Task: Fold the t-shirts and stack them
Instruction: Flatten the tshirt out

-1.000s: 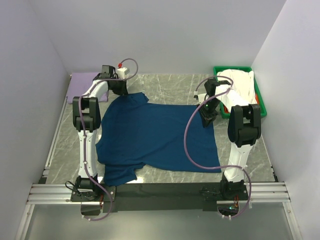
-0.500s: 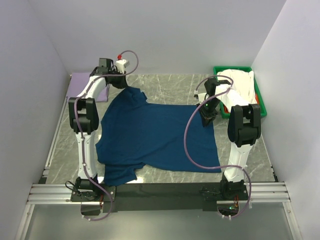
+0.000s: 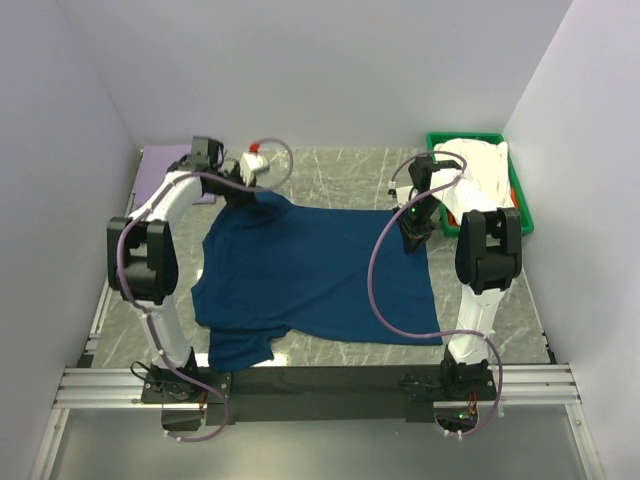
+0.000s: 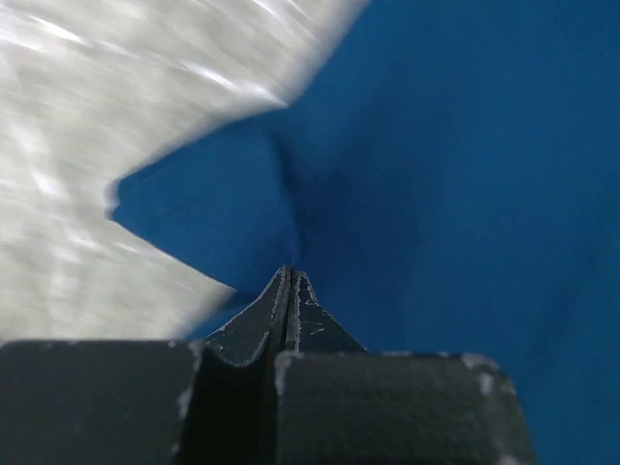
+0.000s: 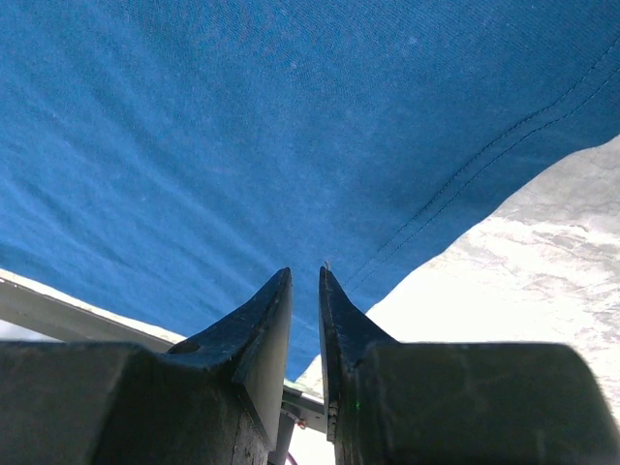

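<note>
The navy blue t-shirt (image 3: 315, 275) lies spread flat on the marble table, with no print showing. My left gripper (image 3: 247, 190) is at its far left corner, shut on a pinch of the navy sleeve cloth (image 4: 223, 208), which it holds a little off the table. My right gripper (image 3: 413, 237) is at the shirt's far right corner, its jaws a narrow gap apart with nothing between them, just above the hem (image 5: 455, 184). The pale lavender t-shirt (image 3: 163, 165) lies at the far left. The white t-shirt (image 3: 478, 165) is piled in the green bin.
The green plastic bin (image 3: 523, 215) stands at the far right against the wall. A sliver of orange-red (image 3: 516, 190) shows at its right side. White walls close in the left, back and right. A metal rail (image 3: 300, 380) runs along the near edge.
My left gripper has risen and turned with the sleeve in it, lifting that corner of the shirt. The right arm has not moved.
</note>
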Tool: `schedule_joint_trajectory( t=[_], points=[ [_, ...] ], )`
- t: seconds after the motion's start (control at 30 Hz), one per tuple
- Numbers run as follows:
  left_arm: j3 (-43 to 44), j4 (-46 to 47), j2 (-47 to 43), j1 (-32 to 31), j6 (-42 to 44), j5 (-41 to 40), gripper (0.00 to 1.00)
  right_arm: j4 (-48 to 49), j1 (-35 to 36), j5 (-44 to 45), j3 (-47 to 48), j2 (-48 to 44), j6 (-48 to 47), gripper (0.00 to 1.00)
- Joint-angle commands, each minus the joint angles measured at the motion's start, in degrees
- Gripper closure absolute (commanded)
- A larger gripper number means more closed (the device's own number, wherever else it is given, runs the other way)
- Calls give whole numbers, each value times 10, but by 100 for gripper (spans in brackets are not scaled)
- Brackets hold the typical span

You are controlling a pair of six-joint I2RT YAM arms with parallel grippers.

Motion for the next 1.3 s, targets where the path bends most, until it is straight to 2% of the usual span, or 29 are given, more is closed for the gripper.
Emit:
schedule_joint_trajectory(
  t=[0.0,0.17,0.3,0.4,0.43,0.53,0.57,0.6,0.63,0.7,0.73,0.83,0.97,1.0,1.1,1.13,1.27],
  points=[
    [-83,-60,-47,-2,153,-14,99,3,-3,-7,-6,-5,4,75],
    [-171,-12,-54,4,188,-69,99,-1,-3,-11,5,7,2,75],
    [-158,4,-24,7,165,-67,99,-9,-3,-10,23,18,-1,75],
    [-115,11,1,18,95,-52,99,-21,-3,-9,38,27,-6,75],
    [-81,4,11,34,65,-44,98,-22,-3,-7,43,28,-7,75],
    [3,-42,50,74,13,-6,82,-26,-4,-5,56,27,-13,75],
    [23,-54,59,80,0,13,73,-26,-2,-5,58,26,-14,75],
    [41,-62,67,85,-12,23,71,-23,-4,-8,60,26,-14,75],
    [63,-64,68,87,-42,28,69,-19,-3,-9,64,23,-14,75],
    [64,-35,59,86,-90,15,60,-12,-3,-15,68,24,-12,75],
    [62,2,56,79,-148,4,58,-11,-2,-15,73,27,-9,75],
    [64,21,58,59,-205,-44,56,-4,-4,-16,82,39,-7,75],
    [56,18,60,20,-190,-84,54,1,-4,-18,95,56,0,75],
    [53,17,60,12,-185,-96,49,3,-4,-17,99,61,3,75],
    [38,34,57,-17,-186,-142,46,7,-4,-16,117,77,15,75],
    [32,37,58,-33,-183,-153,35,7,-3,-19,124,83,18,75],
    [16,55,66,-67,-171,-244,34,7,-3,-25,133,93,22,75]
  ],
)
